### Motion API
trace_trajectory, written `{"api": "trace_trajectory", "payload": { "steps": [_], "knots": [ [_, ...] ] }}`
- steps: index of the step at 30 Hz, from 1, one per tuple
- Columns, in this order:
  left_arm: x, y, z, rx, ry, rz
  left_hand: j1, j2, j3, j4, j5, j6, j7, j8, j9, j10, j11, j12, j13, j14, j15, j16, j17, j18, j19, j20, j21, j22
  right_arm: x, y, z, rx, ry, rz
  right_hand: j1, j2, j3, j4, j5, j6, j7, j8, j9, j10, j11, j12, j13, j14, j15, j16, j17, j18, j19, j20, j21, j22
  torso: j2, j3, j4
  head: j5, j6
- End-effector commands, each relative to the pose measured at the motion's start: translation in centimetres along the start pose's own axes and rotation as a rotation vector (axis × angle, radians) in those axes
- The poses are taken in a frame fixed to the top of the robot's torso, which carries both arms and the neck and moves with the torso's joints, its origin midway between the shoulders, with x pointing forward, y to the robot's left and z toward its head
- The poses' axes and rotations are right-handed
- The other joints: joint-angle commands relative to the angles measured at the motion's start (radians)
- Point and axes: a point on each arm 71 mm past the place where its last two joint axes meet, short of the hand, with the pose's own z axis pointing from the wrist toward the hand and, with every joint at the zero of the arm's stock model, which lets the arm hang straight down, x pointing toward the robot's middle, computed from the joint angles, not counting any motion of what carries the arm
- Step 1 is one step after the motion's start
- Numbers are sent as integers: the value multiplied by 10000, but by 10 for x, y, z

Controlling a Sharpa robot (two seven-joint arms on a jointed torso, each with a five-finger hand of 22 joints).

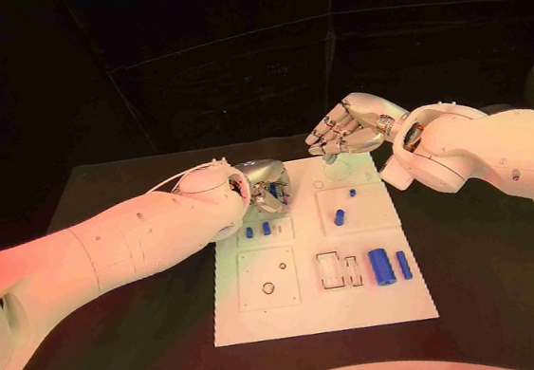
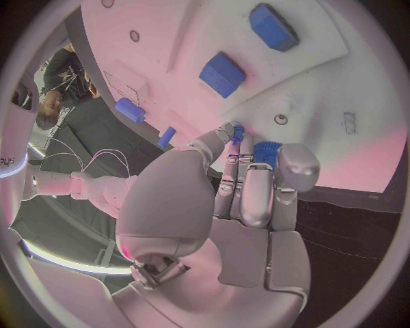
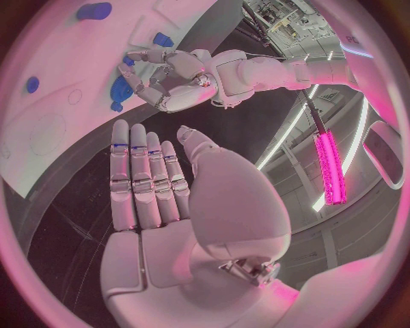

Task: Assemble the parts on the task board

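In the head view, one white task board (image 1: 323, 315) is lying on the black table (image 1: 130, 362), and six blue parts are showing on it. Two small ones (image 1: 256, 231) are sitting side by side just below the left hand (image 1: 265, 190). Two more (image 1: 339, 217) are lying a little beyond its fingers, on the side toward the right hand (image 1: 348, 128). A thick blue cylinder (image 1: 380, 267) and a thin blue rod (image 1: 404, 264) are lying parallel, well apart from both hands, at the near side of the board. The left hand is hovering low over the board's far left part with its fingers curled downward. The right hand is hanging high over the board's far part, touching nothing.

The left wrist view is showing what the head view is hiding. The left hand's fingers (image 2: 248, 181) are drawn close together, and a ridged blue part (image 2: 267, 152) is sitting pinched between them and the thumb. A tiny blue piece (image 2: 238, 132) is showing right at a fingertip; whether it is a separate part I cannot tell. Beyond the fingertips, four more blue parts are lying on the board: two blocky ones (image 2: 222, 74) and two small rounded ones (image 2: 130, 109).

In the right wrist view, the right hand (image 3: 158, 205) is lying flat and empty, fingers straight and side by side, the thumb standing apart. Ahead of its fingertips the left hand is curling over a blue part on the board.
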Motion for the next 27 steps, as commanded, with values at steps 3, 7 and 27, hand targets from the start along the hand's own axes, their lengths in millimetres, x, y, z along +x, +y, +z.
{"api": "trace_trajectory", "payload": {
  "steps": [3,7,27],
  "knots": [
    [3,2,-2,116,-175,-8,15,12,204,-96,-4,189,9,-145,13,282,-25,-207,16,34,-95,72,11,-209,110,-26,140,124,-1,2,1,-103,-65,-15,69,43,52,-4,56,-68,-22,25,15,-70,-25,52,-2,-30,19,32,-17,37,101,1,-42,-17,-4,-6,15,-17,0],
    [0,2,-6,367,-592,-117,-11,-33,308,-160,-7,282,10,-248,14,425,-35,-373,20,44,-101,90,2,-223,125,-36,207,212,-1,2,1,-108,-69,-17,66,48,56,0,69,-67,-21,26,15,-69,-24,53,-2,-30,19,33,-18,36,104,1,-44,-19,-12,-4,18,-1,6],
    [-23,14,-38,859,-1676,-767,-77,-158,402,-261,-26,386,62,-446,11,576,0,-664,23,1,-71,40,-149,-204,27,-19,123,149,-4,-1,-1,-52,-156,-40,52,56,60,14,92,-68,-17,26,14,-72,-20,53,-3,-32,22,34,-21,34,109,1,-51,-24,-10,-1,20,35,62]
  ]
}}
